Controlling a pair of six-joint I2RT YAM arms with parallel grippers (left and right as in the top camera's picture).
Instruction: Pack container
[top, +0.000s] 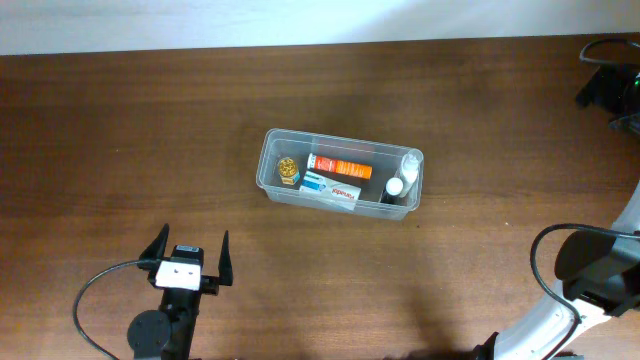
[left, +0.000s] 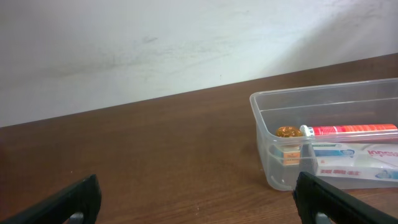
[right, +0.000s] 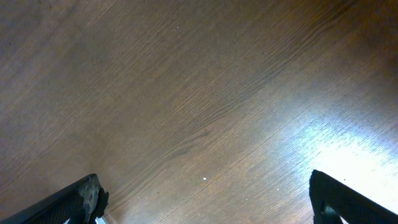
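The clear plastic container (top: 345, 141) stands at the table's middle. It holds a small gold item (top: 288, 170), an orange-red tube (top: 345, 166), a white and blue box (top: 332, 187) and a small white bottle (top: 400, 183). My left gripper (top: 192, 240) is open and empty near the front left, well short of the container. In the left wrist view the container (left: 264, 143) is ahead to the right of the open jaws (left: 198, 193). My right gripper (right: 204, 186) is open and empty over bare wood; the container is out of its view.
The brown wooden table (top: 120, 130) has a white wall along its far edge. The right arm (top: 590, 270) runs up the right side, with a black part and cables (top: 603, 88) at the far right corner.
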